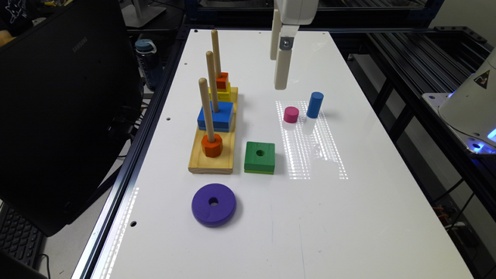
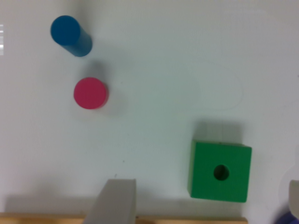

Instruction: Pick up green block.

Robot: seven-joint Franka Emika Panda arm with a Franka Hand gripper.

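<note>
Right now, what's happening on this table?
A white robot gripper hangs above the white table, holding nothing. The flat square green wooden block with a centre hole lies untouched beside the wooden peg stand, nearer the camera than the gripper. A short pink cylinder and a taller blue cylinder stand well below the gripper and off to one side. The pick-up has not begun.

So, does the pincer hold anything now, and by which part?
Nothing is held. The pincer hangs open above the table, apart from the green block, which lies flat and untouched.
</note>
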